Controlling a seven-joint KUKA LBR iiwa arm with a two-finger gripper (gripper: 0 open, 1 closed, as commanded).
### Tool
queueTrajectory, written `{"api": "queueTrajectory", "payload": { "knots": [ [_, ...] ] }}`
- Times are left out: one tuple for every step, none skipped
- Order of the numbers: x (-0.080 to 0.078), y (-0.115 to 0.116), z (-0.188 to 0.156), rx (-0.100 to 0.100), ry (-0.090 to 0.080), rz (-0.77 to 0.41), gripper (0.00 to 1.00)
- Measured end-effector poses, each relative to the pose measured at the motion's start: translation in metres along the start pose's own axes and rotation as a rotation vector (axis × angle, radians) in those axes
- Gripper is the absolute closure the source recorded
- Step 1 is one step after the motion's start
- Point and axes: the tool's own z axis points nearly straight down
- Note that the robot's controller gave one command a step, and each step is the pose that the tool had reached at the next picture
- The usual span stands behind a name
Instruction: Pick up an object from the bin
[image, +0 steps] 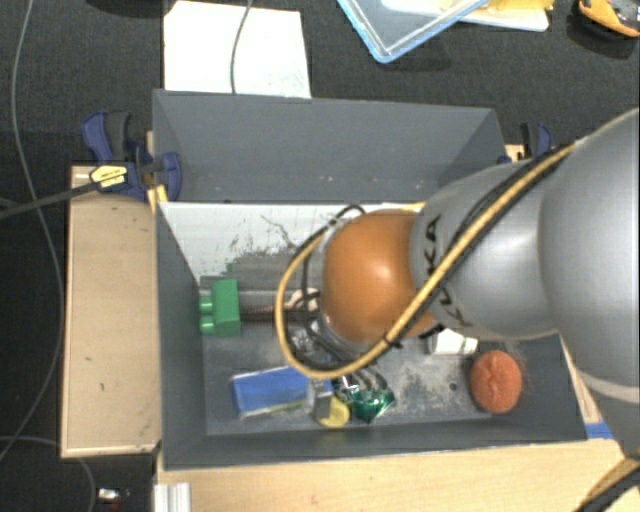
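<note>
Approach seemingly in hand: the gripper (316, 348) hangs close beside the blue block (268, 390), open or closed I cannot tell; next it must settle over one thing and grip.

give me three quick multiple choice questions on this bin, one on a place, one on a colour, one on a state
1. Where in the bin is the green block?
A) left side
B) right corner
C) front middle

2. What colour is the ball at the right?
A) blue
B) orange-red
C) white

3. How does the blue pad lie?
A) flat on the floor
B) upright against the back wall
C) outside the bin

Answers:
1 A, it sits close to the left wall.
2 B, its rough surface is orange-red.
3 A, it rests flat on the floor near the front wall.
</note>
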Motion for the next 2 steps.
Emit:
{"api": "queueTrajectory", "payload": {
  "knots": [
    [-0.006, 0.009, 0.002, 0.005, 0.001, -0.213, 1.0],
    [-0.006, 0.002, 0.012, 0.003, -0.001, -0.044, 1.0]
  ]
}}
